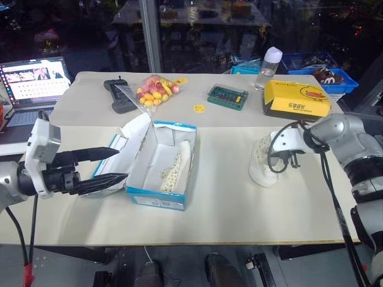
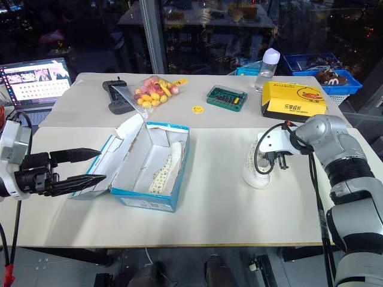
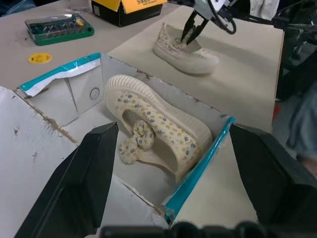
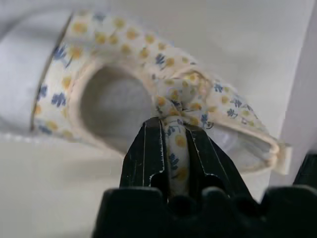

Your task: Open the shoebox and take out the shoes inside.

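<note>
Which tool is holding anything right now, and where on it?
The right tool pinches one shoe by the floral strap across its opening, with the shoe on the table. The left tool is open beside the shoebox, holding nothing.

Surface (image 1: 227, 203), pale: yellow box (image 1: 297, 99) with cartoon print; clear bottle (image 1: 267, 67), white cap; green case (image 1: 227, 96); bag of coloured sweets (image 1: 154, 90); black controller (image 1: 121, 95); yellow disc (image 1: 198, 108); open laptop (image 1: 31, 84).

Open shoebox (image 1: 157, 194), one shoe (image 1: 177, 162) inside
</note>
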### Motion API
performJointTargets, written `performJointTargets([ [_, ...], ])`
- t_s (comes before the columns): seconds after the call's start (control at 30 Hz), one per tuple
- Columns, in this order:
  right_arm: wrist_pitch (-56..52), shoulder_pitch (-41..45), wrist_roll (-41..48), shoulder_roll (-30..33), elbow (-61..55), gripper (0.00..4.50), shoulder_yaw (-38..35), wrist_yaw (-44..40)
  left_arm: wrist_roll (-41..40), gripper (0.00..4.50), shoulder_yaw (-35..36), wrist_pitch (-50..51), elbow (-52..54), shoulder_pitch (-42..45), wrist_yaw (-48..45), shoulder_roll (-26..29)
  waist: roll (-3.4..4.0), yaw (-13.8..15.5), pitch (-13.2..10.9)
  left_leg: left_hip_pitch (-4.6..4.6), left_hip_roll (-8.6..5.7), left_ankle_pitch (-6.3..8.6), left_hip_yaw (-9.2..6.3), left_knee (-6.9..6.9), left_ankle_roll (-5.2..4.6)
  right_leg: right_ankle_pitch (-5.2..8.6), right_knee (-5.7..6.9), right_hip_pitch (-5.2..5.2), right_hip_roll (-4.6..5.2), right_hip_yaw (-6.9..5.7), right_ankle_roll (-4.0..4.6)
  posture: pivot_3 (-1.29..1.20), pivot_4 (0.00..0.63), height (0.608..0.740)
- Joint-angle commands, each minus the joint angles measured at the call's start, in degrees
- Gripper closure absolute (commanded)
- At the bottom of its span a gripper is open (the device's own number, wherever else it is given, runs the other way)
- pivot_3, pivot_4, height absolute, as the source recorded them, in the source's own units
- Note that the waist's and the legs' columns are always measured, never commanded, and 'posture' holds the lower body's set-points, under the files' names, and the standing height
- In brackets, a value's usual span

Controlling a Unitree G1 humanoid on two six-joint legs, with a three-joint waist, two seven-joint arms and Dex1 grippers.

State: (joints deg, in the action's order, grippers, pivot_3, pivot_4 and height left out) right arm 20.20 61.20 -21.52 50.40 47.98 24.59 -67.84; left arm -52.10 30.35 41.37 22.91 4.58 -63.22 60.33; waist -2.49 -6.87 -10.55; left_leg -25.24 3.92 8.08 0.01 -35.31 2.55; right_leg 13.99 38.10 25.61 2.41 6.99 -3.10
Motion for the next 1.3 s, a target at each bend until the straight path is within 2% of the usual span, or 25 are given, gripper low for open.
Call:
performJointTargets([
  [0.03, -0.2, 2.6, -0.4, 1.4, 0.4, 2.94, -1.4, -1.5, -0.5, 0.71, 0.9, -0.2, 0.1, 1.0, -0.5, 0.6, 0.0, 0.0, 0.0, 0.02, 0.0, -0.01, -0.01, -0.01, 0.01, -0.01, -0.02, -0.05, 0.0, 0.0, -0.01, 0.0, 0.15, 0.723],
  [0.17, 0.4, 3.7, 2.1, 2.2, -2.6, 1.53, -3.3, -5.4, -0.4, 0.71, 0.8, -0.2, 0.0, 1.0, -0.5, 0.6, 0.0, 0.0, 0.0, 0.38, -0.01, -0.01, -0.02, -0.02, 0.01, 0.03, -0.05, -0.45, 0.0, 0.0, -0.01, 0.0, 0.15, 0.723],
  [0.47, -10.9, 7.3, 16.8, 2.4, -19.9, 1.53, -10.5, -21.4, -0.1, 0.71, 0.3, -0.4, -0.1, 1.2, -0.3, 0.3, 0.19, -0.1, -0.1, 0.54, 0.02, -0.01, -0.04, 0.05, 0.01, 0.04, -0.01, -0.51, -0.01, -0.04, 0.01, 0.0, 0.15, 0.723],
  [0.63, -18.7, 11.8, 24.8, -8.4, -31.6, 1.53, -11.6, -19.1, 0.2, 0.71, -0.4, -0.8, -0.5, 1.8, -0.1, 0.0, 0.23, -0.8, -0.1, 0.62, 0.02, -0.01, -0.01, 0.04, 0.01, -0.04, 0.03, -0.48, -0.04, 0.07, 0.03, 0.0, 0.15, 0.723],
  [0.77, -11.4, 9.9, 18.6, -14.6, -33.7, 1.53, -5.3, -15.7, 0.1, 0.71, -1.4, -0.6, -0.4, 2.6, 0.4, -0.5, 0.19, 0.2, -0.1, 0.63, 0.08, -0.01, -0.2, 0.06, 0.01, -0.01, 0.13, -0.51, -0.18, -0.09, 0.12, 0.0, 0.15, 0.723],
  [0.83, -8.9, 10.0, 16.7, -16.7, -31.9, 1.0, -3.2, -14.7, 0.1, 0.71, -1.6, -0.6, -0.5, 2.8, 0.4, -0.5, 0.19, 0.4, -0.1, 0.55, 0.07, -0.01, -0.18, -0.01, 0.01, 0.0, 0.05, -0.53, -0.16, -0.07, 0.09, 0.0, 0.15, 0.723],
  [0.93, 2.4, 12.2, 9.9, -19.1, -24.5, 0.08, 1.3, -10.7, -0.1, 0.71, -1.3, -0.4, -0.3, 2.7, 0.3, -0.3, 0.19, 0.8, -0.1, 0.42, 0.05, -0.01, -0.14, -0.06, 0.02, -0.04, -0.02, -0.48, -0.12, -0.05, 0.05, 0.0, 0.15, 0.723],
  [1.13, 13.1, 15.2, 5.1, -23.5, -16.9, 0.03, 4.5, -5.7, -0.9, 0.71, -0.4, 0.3, 0.8, 1.6, 1.0, -0.6, 0.19, 1.0, -0.1, 0.4, 0.08, -0.01, -0.15, 0.08, 0.02, -0.01, 0.01, -0.35, -0.14, -0.08, 0.13, 0.0, 0.15, 0.723],
  [1.3, 15.9, 16.5, 4.6, -25.0, -14.7, 0.03, 4.8, -5.3, -1.5, 0.71, 0.6, 1.1, 1.8, 0.7, 1.5, -0.6, 0.19, 1.2, -0.1, 0.4, 0.08, -0.01, -0.16, 0.14, 0.02, 0.02, 0.0, -0.4, -0.14, -0.08, 0.22, 0.0, 0.15, 0.723],
])
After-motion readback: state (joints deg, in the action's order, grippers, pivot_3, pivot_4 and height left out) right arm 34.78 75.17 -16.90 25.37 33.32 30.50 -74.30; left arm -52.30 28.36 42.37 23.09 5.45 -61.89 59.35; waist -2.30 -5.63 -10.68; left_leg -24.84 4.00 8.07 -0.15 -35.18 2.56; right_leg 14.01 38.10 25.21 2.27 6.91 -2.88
